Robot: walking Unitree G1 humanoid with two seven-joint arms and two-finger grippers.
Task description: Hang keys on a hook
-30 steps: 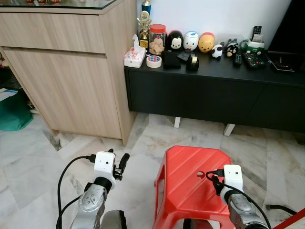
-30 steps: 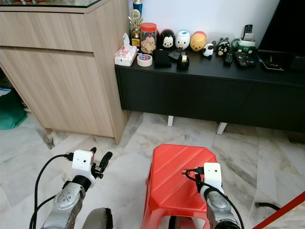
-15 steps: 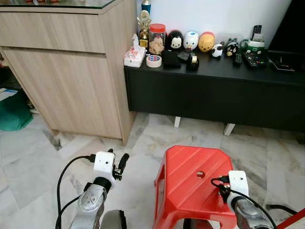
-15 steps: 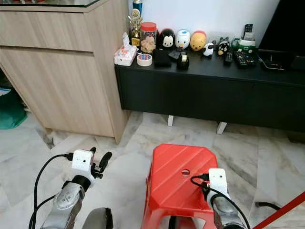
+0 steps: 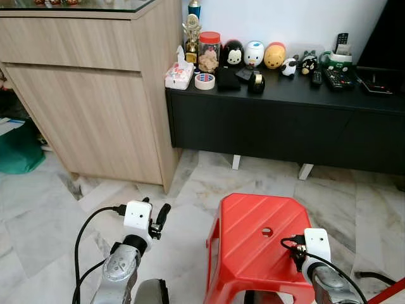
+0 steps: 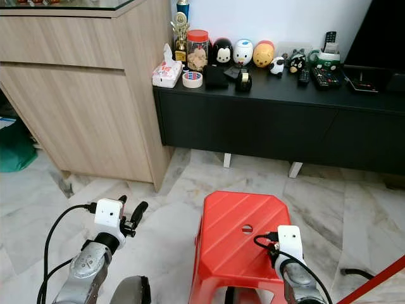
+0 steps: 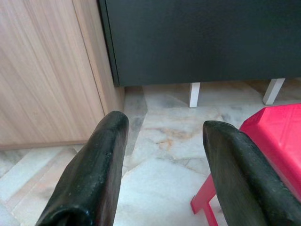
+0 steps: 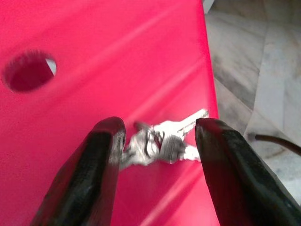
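Change: the right arm has drawn back toward the robot since a second ago, uncovering the hole in the red stool [image 5: 256, 237]; the left arm has stayed put.
Left eye view: left gripper [image 5: 161, 218] is held low over the marble floor [image 5: 50, 209], beside the stool; the right arm's wrist camera [image 5: 315, 244] sits over the stool's near right corner.
Right eye view: same scene; wooden cabinet [image 6: 82, 95] at left, black TV console [image 6: 278, 120] behind, carrying a tape roll [image 6: 192, 79] and a jar [image 6: 197, 50].
Left wrist view: fingers [image 7: 94, 174] spread wide, nothing between them; console legs and floor ahead.
Right wrist view: right gripper [image 8: 160, 141] spread wide, its fingers either side of the keys [image 8: 162, 143], which lie flat on the stool seat; contact cannot be told.
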